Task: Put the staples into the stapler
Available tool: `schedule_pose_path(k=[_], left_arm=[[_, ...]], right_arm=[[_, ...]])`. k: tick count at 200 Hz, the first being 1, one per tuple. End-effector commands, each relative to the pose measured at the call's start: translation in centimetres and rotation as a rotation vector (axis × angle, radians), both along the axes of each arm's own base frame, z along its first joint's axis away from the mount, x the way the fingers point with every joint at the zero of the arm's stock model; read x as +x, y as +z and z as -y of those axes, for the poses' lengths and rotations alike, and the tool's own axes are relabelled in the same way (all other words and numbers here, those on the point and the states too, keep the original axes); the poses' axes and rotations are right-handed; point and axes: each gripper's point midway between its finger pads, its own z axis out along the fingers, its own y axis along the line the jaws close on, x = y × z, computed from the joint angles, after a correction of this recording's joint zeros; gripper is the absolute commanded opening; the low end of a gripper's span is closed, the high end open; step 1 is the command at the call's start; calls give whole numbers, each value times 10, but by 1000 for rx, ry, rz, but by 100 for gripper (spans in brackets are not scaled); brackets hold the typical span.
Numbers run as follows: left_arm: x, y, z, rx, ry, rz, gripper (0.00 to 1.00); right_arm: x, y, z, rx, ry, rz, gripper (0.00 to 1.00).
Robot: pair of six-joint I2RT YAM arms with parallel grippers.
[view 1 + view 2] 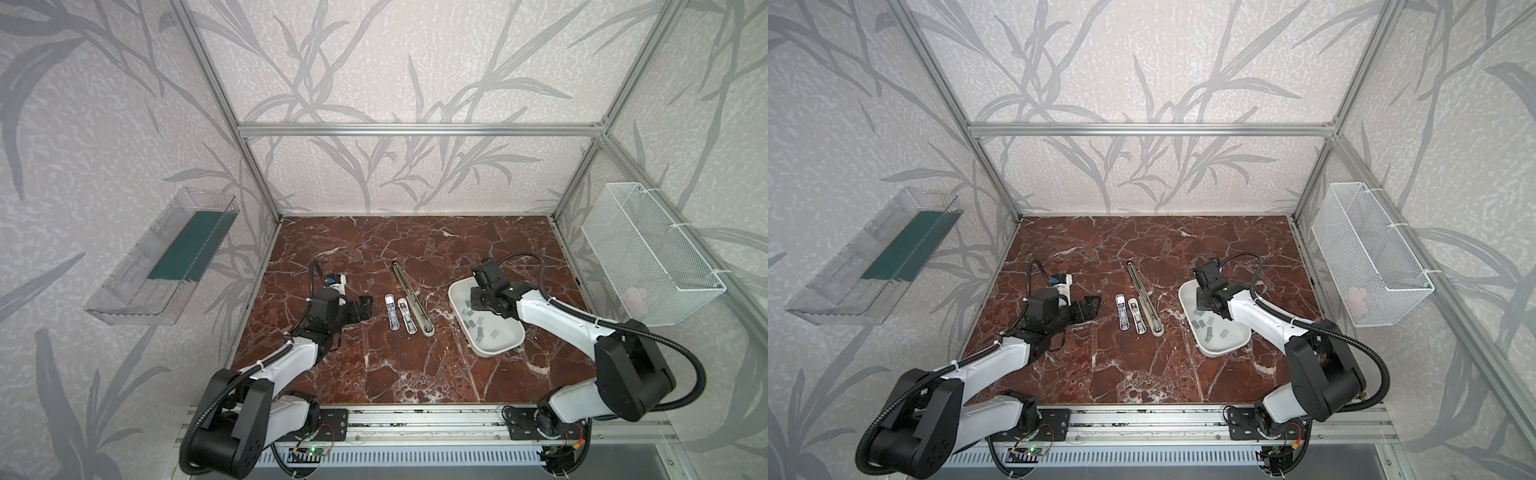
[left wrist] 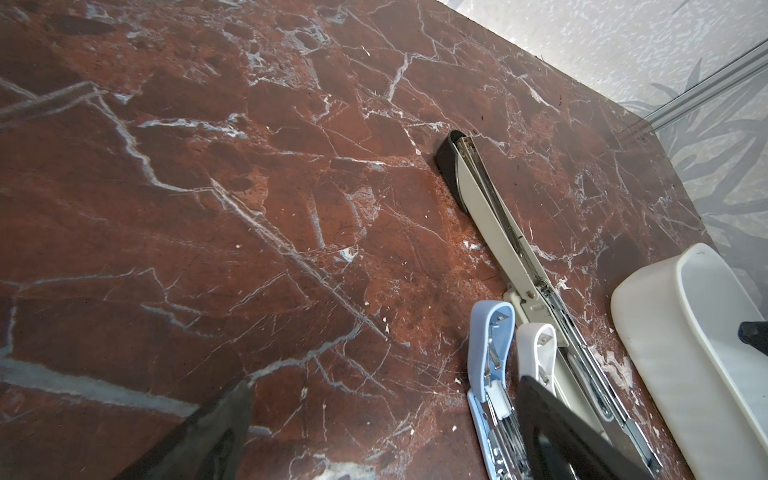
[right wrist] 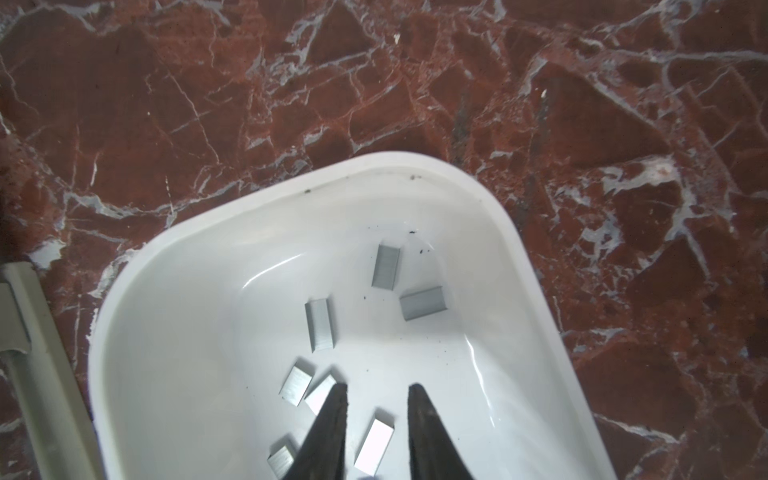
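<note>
Left tool gapes wide; right tool, narrowly parted, hovers above staples in the tray.

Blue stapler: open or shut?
Open. In the left wrist view the blue stapler lies unfolded flat, with its cover swung back and its inner spring and metal channel facing up.
</note>
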Motion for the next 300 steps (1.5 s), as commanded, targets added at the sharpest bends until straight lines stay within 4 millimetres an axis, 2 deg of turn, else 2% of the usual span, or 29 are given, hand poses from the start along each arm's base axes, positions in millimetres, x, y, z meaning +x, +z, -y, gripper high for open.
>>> schedule_pose_path(k=[1,25,53,68,143,263,300], left_arm=[[8,15,1,14,-4,45,99],[8,14,2,13,-6,43,99],[8,13,3,14,-13,36,99],[8,13,3,16,-11,38,99],[8,12,3,16,-11,33,99],[9,10,6,19,-17,20,99],[10,9,5,21,-14,15,99]], right_arm=[[-5,-6,-7,25,31,-60,27],[-8,-16,-11,60,11,-96,26],[-18,-26,9,-17,-63,-127,25],[-23,-31,13,-24,-82,-144,25],[-44,-52,11,32,-124,-211,26],[-30,-60,-1,60,-115,-217,27],[-28,-61,0,47,-113,-216,23]])
